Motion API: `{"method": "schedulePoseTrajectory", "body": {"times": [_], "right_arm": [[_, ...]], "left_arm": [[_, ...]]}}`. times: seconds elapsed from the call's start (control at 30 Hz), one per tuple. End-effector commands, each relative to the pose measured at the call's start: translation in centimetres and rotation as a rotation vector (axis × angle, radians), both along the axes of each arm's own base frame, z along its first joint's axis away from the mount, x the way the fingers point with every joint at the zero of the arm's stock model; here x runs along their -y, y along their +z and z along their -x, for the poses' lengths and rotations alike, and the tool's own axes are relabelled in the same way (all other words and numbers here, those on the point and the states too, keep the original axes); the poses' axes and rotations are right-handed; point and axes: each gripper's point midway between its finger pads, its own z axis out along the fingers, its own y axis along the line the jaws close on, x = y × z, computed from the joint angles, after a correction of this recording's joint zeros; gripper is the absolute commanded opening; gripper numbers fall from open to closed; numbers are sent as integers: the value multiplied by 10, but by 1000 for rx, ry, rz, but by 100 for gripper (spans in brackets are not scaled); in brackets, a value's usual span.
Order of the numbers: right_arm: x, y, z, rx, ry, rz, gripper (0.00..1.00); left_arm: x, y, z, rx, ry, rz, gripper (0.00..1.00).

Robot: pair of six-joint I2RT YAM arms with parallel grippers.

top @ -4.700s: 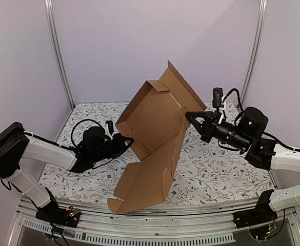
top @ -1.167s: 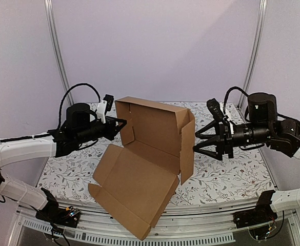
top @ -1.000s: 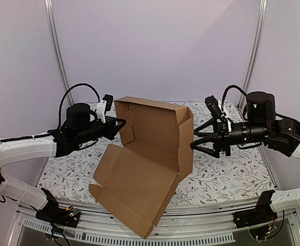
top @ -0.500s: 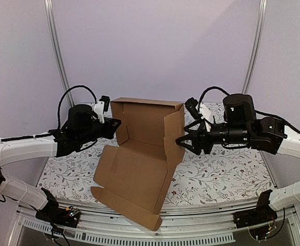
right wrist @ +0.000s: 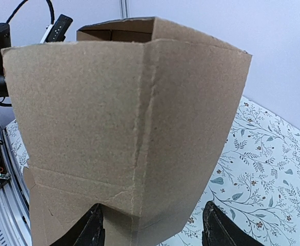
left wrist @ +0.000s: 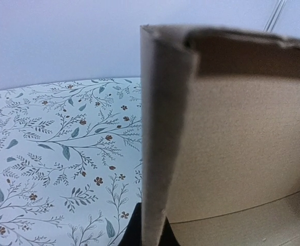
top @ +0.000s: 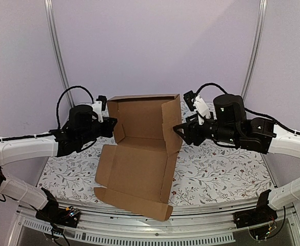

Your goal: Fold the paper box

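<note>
Top view: mid-fold, squaring up the side walls. Paper box (top: 142, 123) tipped up on the worktop (top: 216, 169), lid panel (top: 134, 174) lying toward the near edge. Left gripper (top: 112, 126) clamped on the left wall (top: 118, 123); right gripper (top: 178, 132) spread wide at the right flap (top: 171, 123).

Left wrist: wall edge running straight down into the grip.

Right wrist: fingers (right wrist: 93, 231) wide apart, box corner between.

Next, probably: press that flap inward, square to the back.

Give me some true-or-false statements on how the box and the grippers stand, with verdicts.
1. The left gripper clamps the paper box by its left wall. True.
2. The right gripper is shut. False: its fingers are spread wide at the box's right wall.
3. The box lies completely flat. False: its back panel and side walls stand upright.
4. A large panel lies open toward the arm bases. True.
5. The tablecloth is plain. False: it has a floral print.
</note>
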Motion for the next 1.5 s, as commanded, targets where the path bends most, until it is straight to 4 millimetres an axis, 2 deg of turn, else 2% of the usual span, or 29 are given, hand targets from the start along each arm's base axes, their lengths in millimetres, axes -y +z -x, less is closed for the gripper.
{"method": "schedulePoseTrajectory", "body": {"times": [0.0,0.2,0.4,0.67,0.83,1.1,1.3,1.47], "right_arm": [[-6,12,-15,14,-77,-63,63],[-18,6,-18,-1,-59,-65,63],[-20,0,-29,7,-103,-41,64],[-9,-19,-45,22,-212,30,63],[0,-31,-54,36,-285,76,59],[4,-47,-67,68,-364,89,58],[-5,-48,-73,99,-364,47,60],[-13,-61,-73,104,-327,49,66]], "left_arm": [[11,1,3,1,-16,35,0],[20,-1,4,-8,-30,37,0],[25,-1,7,-4,-21,25,0],[14,0,7,-1,36,14,0],[7,-2,7,-1,96,19,0],[8,-5,17,41,170,8,0],[15,-13,27,68,194,-19,0],[13,-21,33,79,222,-42,0]]}}
